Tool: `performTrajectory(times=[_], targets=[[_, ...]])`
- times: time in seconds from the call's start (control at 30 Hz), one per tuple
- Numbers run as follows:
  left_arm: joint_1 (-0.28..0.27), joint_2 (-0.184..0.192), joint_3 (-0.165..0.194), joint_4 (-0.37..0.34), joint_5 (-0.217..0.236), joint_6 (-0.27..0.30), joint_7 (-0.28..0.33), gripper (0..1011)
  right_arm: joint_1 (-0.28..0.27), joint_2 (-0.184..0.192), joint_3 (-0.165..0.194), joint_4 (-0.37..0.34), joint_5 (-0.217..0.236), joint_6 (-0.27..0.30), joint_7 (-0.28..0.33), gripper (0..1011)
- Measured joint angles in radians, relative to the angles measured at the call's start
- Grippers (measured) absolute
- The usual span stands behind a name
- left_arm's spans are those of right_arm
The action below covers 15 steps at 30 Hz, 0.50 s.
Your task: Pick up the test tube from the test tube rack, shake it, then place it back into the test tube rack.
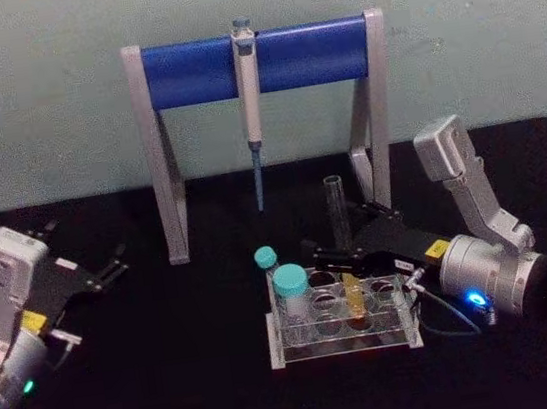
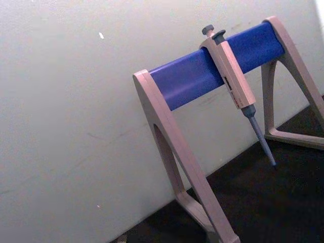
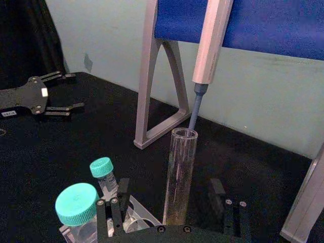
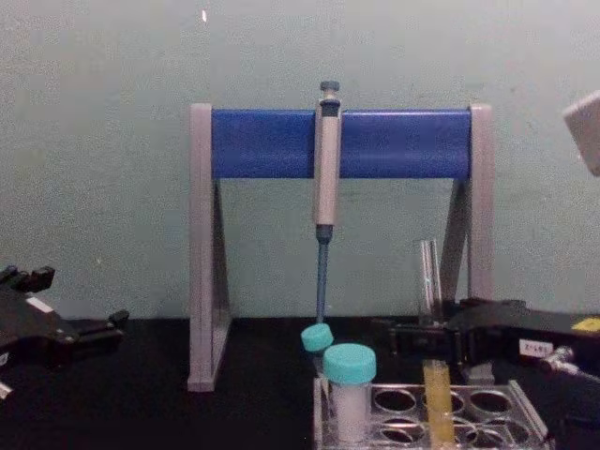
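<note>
Rack: the test tube rack [image 1: 345, 348] sits nearest the robot, with two teal-capped tubes [image 1: 290, 283] in its left holes.
Tube: the test tube [image 1: 338, 218] stands upright in a hole right of centre, its yellow liquid down at rack level.
Right gripper: the right gripper [image 3: 169, 190] straddles the tube above the rack, with fingers apart and a gap on each side of the glass.
Left gripper: the left gripper [image 1: 115, 266] is parked well to the left just above the black table, its fingers spread and empty.
Progress: nothing is held; I judge this to be just short of a grasp, though a release after the shake would look the same.
Left to do: on the first reading, closing, lifting, shaking and reseating.
Behind: a pipette [image 1: 252, 106] hangs on the pipette stand [image 1: 195, 70].
Hard to see: the tube's foot inside the rack is unclear, and the chest view cuts off the rack's front.
</note>
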Motion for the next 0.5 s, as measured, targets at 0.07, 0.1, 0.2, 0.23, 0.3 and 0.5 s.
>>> performTrajectory(times=[0.07, 0.1, 0.2, 0.23, 0.3, 0.5], targets=[[0.000, 0.000, 0.000, 0.000, 0.000, 0.000, 0.000, 1009, 0.000, 0.000, 0.000, 0.000, 0.000, 0.000, 0.000, 1000], [0.000, 0.000, 0.000, 0.000, 0.000, 0.000, 0.000, 1009, 0.000, 0.000, 0.000, 0.000, 0.000, 0.000, 0.000, 1000], [0.000, 0.000, 0.000, 0.000, 0.000, 0.000, 0.000, 1010, -0.001, 0.000, 0.000, 0.000, 0.000, 0.000, 0.000, 1000], [0.000, 0.000, 0.000, 0.000, 0.000, 0.000, 0.000, 1010, -0.001, 0.000, 0.000, 0.000, 0.000, 0.000, 0.000, 1000], [0.000, 0.000, 0.000, 0.000, 0.000, 0.000, 0.000, 1010, -0.001, 0.000, 0.000, 0.000, 0.000, 0.000, 0.000, 1000], [0.000, 0.000, 0.000, 0.000, 0.000, 0.000, 0.000, 1010, -0.001, 0.001, 0.001, -0.001, 0.000, -0.001, 0.000, 987]])
